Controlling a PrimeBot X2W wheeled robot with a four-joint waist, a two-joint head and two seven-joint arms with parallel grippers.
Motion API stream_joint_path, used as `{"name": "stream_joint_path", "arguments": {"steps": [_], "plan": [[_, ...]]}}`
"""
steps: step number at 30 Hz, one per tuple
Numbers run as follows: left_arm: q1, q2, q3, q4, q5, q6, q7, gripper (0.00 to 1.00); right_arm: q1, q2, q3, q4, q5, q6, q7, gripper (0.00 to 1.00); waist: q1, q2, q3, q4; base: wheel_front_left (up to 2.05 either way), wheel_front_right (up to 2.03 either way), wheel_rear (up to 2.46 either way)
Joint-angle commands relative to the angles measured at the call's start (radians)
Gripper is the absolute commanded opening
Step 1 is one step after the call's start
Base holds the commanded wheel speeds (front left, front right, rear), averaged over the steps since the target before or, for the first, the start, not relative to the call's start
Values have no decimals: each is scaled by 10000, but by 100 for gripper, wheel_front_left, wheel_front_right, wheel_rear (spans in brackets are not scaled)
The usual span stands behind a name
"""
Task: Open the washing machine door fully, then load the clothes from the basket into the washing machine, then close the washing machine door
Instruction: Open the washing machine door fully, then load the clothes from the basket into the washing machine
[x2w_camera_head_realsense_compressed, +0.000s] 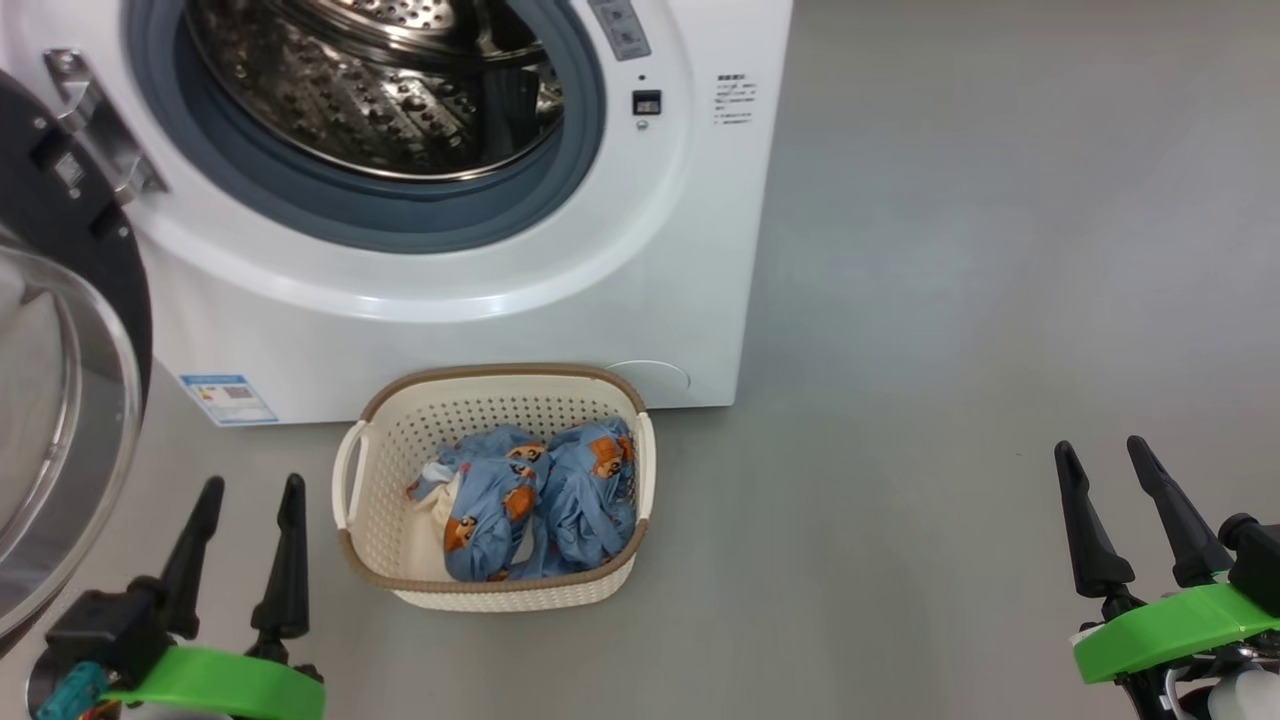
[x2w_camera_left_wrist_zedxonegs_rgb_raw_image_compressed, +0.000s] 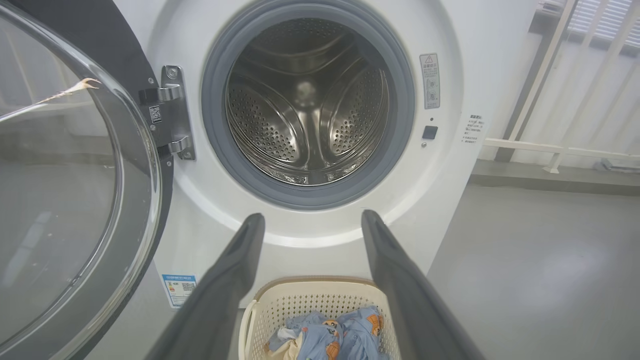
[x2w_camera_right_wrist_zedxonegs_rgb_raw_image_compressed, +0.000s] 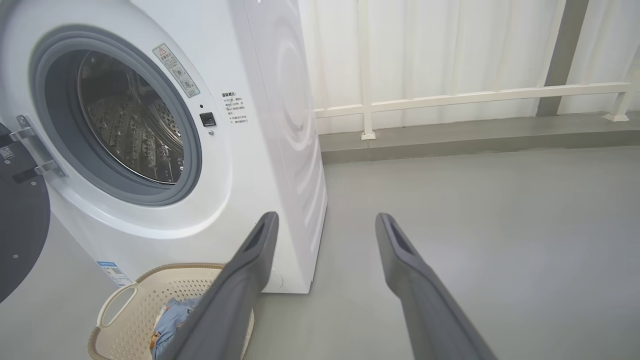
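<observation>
Head view, door: the washing machine door (x2w_camera_head_realsense_compressed: 60, 400) hangs swung out on its hinge at the left, baring the drum (x2w_camera_head_realsense_compressed: 380, 100) of the washing machine (x2w_camera_head_realsense_compressed: 640, 300) for loading.
Head view, load: the clothes (x2w_camera_head_realsense_compressed: 540, 500) lie bunched in the basket (x2w_camera_head_realsense_compressed: 500, 371), set on the floor (x2w_camera_head_realsense_compressed: 950, 350) just below the opening, probably to keep the lift short.
Head view, arms: left end effector (x2w_camera_head_realsense_compressed: 254, 484) spread and empty, just beside the basket; right end effector (x2w_camera_head_realsense_compressed: 1100, 446) spread and empty, well apart.
Left wrist view: spread fingers frame clothes below and drum above, so this is likely the picking arm.
Right wrist view: spread fingers over bare floor, beside the machine's flank, clear of the work.
Stage: opening looks done, loading not begun.
</observation>
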Motion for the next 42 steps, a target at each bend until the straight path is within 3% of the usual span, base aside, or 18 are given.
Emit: {"name": "stream_joint_path", "arguments": {"steps": [1,27,42], "plan": [[-28,273,276,-268,-127,6,-65,100,83,-179,111,-246,3,56,-92,100,0,0,-32,-197,0,0,0],[34,331,-110,11,-669,6,-65,100,178,-61,-64,-288,-32,56,-92,100,0,0,-144,-540,0,-1,1],[-144,481,-321,-47,-837,6,-65,100,-1,-27,-28,-318,-55,56,-92,100,0,0,90,-518,74,-97,23]]}}
